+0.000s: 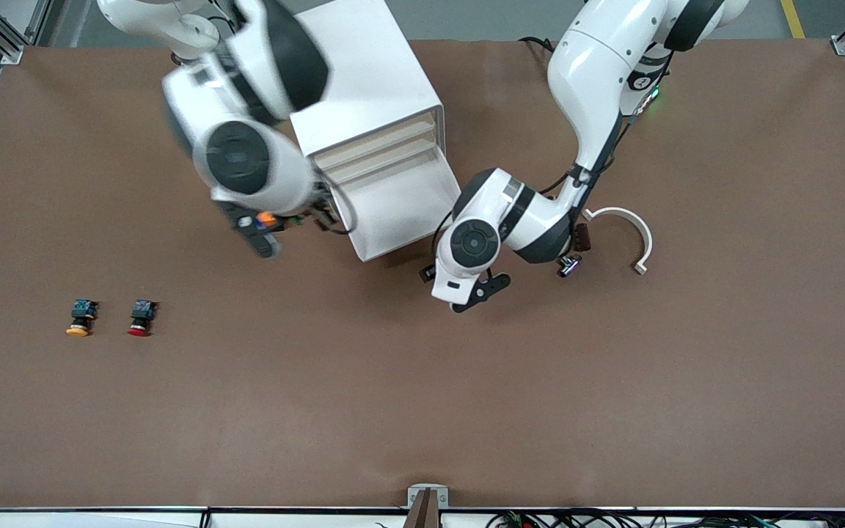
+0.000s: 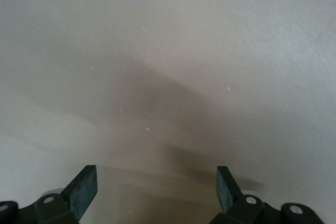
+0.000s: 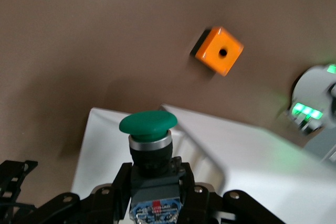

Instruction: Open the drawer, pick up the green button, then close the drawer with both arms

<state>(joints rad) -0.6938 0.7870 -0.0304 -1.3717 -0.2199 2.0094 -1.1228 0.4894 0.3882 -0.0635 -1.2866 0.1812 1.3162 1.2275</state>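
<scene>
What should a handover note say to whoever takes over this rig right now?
Right gripper: shut on the green button, up over the table beside the cabinet.
Left gripper: open, empty, low at the open drawer's front.
Orange-capped button and red-capped button lie on the table toward the right arm's end, nearer the front camera.
Done: bottom drawer opened, green button taken.
Left: close the drawer; the button is not yet set down.
</scene>
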